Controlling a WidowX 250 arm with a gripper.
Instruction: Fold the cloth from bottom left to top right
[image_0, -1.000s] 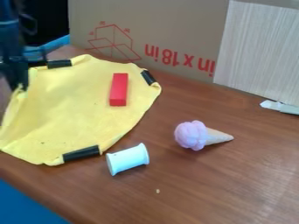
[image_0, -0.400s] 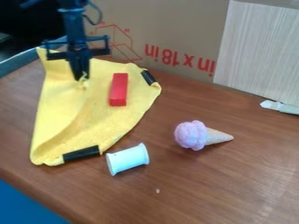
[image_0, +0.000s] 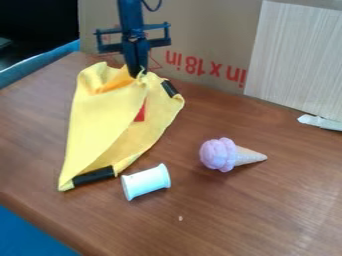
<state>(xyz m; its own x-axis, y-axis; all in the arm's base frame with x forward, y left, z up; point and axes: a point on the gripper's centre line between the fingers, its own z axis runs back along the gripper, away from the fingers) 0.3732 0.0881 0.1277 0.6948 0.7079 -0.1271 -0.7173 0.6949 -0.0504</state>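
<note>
My gripper (image_0: 138, 75) is over the far part of the yellow cloth (image_0: 99, 122), shut on a raised bit of its edge. The cloth's left side is lifted and folded over toward the right, with a hollow at the far end below and left of the fingertips. Beneath the raised layer lies a red block (image_0: 140, 114), mostly covered. Black strips mark the cloth's right corner and its near edge.
A white spool (image_0: 146, 182) lies right beside the near black strip. Further right is a toy ice cream cone (image_0: 230, 154). A cardboard box (image_0: 194, 45) stands behind the cloth, and a whitish object (image_0: 320, 122) lies at the right edge.
The gripper has moved right from the upper left, carrying the cloth's left edge with it. The cloth now covers most of the red block, and bare table shows on the left.
</note>
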